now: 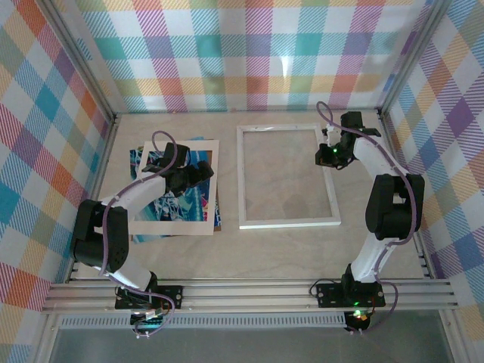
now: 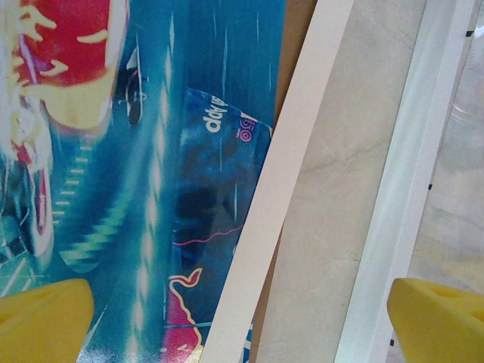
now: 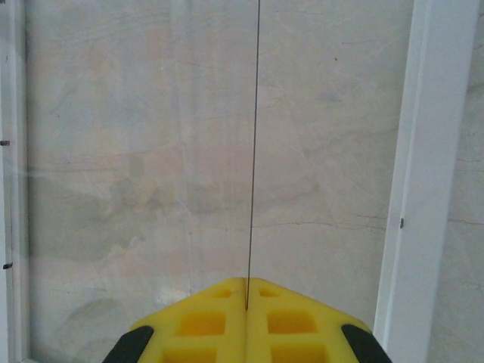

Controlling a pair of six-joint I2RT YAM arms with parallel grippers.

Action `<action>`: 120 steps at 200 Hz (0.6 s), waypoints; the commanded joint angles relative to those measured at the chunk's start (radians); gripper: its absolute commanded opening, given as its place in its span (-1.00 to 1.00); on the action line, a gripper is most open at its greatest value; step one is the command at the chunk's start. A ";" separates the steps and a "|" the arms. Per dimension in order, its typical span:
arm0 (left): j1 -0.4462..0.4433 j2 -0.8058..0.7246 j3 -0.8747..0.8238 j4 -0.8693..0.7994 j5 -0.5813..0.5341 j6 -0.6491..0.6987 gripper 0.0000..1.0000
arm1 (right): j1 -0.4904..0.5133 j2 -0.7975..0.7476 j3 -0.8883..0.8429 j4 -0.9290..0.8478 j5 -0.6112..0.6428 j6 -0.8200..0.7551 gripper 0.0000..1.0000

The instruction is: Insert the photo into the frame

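Top view: thin-edged white rectangular picture frame (image 1: 287, 222) lies flat mid-table, its clear pane (image 1: 283, 174) showing the pale marbled table top (image 1: 302, 253) through it.

The rectangular blue, teal and white paper photo (image 1: 170, 208) is not in the frame. It lies to the frame's left, under a cream cardboard mat (image 1: 214, 181) with a window. A plain brown backing board (image 1: 218, 215) shows as a sliver at the stack's right edge. Stack and frame lie near each other but apart, with bare table between.

Left gripper (image 1: 198, 172): over the right part of the stack. Left wrist view: yellow fingers (image 2: 45, 321) at the two lower corners, spread wide, nothing between them. Below the gripper (image 2: 242, 310), left to right: photo (image 2: 151, 189) with red marks, brown board edge (image 2: 299, 30), diagonal mat strip (image 2: 280, 197), table (image 2: 333, 189), white frame rail (image 2: 408, 166).

Right gripper (image 1: 330, 156): above the frame's right side, near the far corner. Right wrist view: yellow fingers pressed together at the gripper (image 3: 246, 286), over the pane (image 3: 136, 151), frame rail (image 3: 431, 151) to the right. A thin dark line runs up from the finger seam; cannot tell what it is, or whether anything is pinched.
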 commanded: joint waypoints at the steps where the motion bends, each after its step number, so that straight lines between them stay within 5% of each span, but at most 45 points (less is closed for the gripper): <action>1: 0.006 0.001 0.014 -0.012 0.012 0.006 0.99 | -0.010 -0.033 -0.004 -0.018 0.009 -0.003 -1.00; 84: 0.006 0.009 0.023 -0.010 0.018 0.003 0.99 | -0.009 -0.027 -0.010 0.002 -0.053 0.005 -1.00; 120: 0.006 0.008 0.017 -0.011 0.019 0.000 1.00 | -0.007 -0.098 -0.100 0.145 -0.137 0.019 -1.00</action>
